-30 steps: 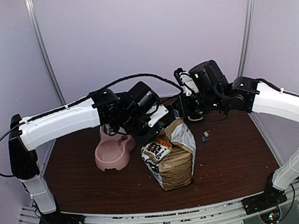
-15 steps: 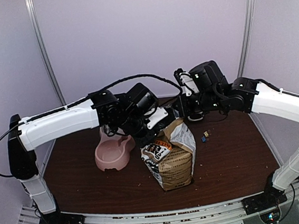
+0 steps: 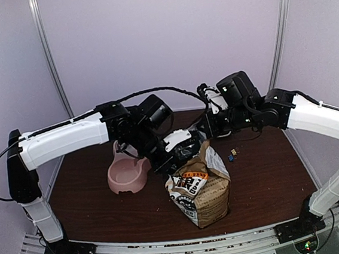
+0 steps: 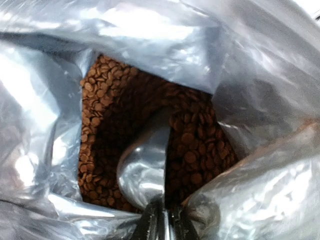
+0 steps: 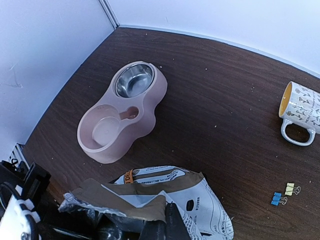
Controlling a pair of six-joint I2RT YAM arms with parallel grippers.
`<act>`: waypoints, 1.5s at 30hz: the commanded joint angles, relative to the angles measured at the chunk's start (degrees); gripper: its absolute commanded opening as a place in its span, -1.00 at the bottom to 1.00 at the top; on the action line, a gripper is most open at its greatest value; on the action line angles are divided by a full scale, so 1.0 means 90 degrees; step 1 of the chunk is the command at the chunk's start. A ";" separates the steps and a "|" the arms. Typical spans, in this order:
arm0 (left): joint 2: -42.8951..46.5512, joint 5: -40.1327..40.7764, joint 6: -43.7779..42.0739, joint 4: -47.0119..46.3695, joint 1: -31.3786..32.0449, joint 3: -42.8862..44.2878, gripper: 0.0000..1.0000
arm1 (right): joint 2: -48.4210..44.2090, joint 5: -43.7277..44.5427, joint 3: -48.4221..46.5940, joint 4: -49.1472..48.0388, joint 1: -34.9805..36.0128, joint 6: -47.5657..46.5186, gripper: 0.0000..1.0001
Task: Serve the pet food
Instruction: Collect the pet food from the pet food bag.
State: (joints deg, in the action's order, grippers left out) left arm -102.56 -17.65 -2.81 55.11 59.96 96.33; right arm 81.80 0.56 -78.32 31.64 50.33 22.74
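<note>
We cannot read most of the lettering on the one bag (image 3: pixel 200 193). Left jaws clamp one scoop (image 4: pixel 142 170) in its pet food (image 4: pixel 192 150); right jaws pinch its rim.

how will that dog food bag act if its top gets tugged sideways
Probably floppy: the bag top is crumpled and its foil lining creased. Likely bottom-heavy: pet food sits deep inside. It seems to lean, so a hard tug may tip it.
</note>
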 commanded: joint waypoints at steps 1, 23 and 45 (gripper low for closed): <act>0.0288 -0.2310 0.0843 0.0718 -0.0007 -0.0289 -1.00 | -0.0234 0.0592 0.0062 -0.0341 -0.0211 0.0058 -1.00; 0.1887 -0.3118 0.4884 -0.2079 -0.1837 -0.1827 -1.00 | -0.0603 0.0917 0.0005 -0.0005 -0.0211 -0.0007 -1.00; 0.2759 -0.3360 0.6634 -0.4164 -0.2362 -0.2883 -1.00 | -0.0729 0.0943 0.0014 0.0049 -0.0211 0.0107 -1.00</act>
State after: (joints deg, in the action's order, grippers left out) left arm -80.73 -48.93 54.02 23.90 40.82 72.53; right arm 77.97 3.05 -77.65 34.50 50.04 22.94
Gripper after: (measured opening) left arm 0.121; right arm 0.010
